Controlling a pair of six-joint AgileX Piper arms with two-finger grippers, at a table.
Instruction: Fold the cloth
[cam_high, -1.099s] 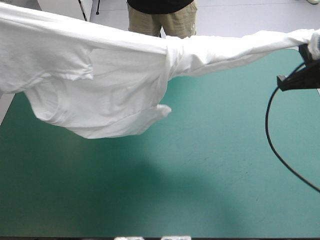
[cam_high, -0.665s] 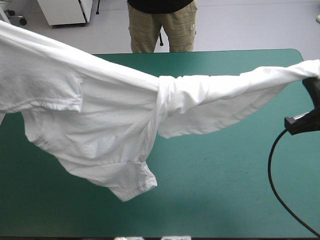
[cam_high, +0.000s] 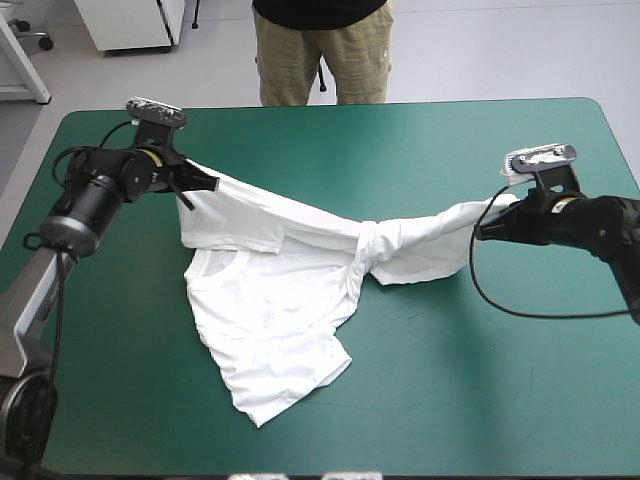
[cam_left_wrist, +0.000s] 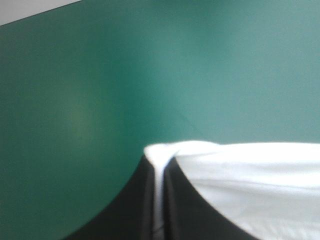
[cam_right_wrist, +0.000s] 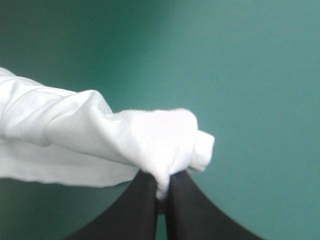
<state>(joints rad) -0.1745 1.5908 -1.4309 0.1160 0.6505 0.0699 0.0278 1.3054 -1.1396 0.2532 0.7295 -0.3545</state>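
Left gripper (cam_left_wrist: 159, 167) and right gripper (cam_right_wrist: 161, 189) both pinch the T-shirt (cam_high: 270, 320); its twisted middle risks a bunched lay-down.

The teal-green table (cam_high: 450, 400) bears the white T-shirt (cam_high: 270, 330), lying twisted.

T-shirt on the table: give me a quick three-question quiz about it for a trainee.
1. True or false: the T-shirt is a neat folded bundle.
2. The right gripper is: A) open; B) shut on the T-shirt; C) shut on a box.
3. Fill in: the T-shirt's upper edge is stretched ___ the left gripper and the right gripper.
Key: 1 false; 2 B; 3 between.
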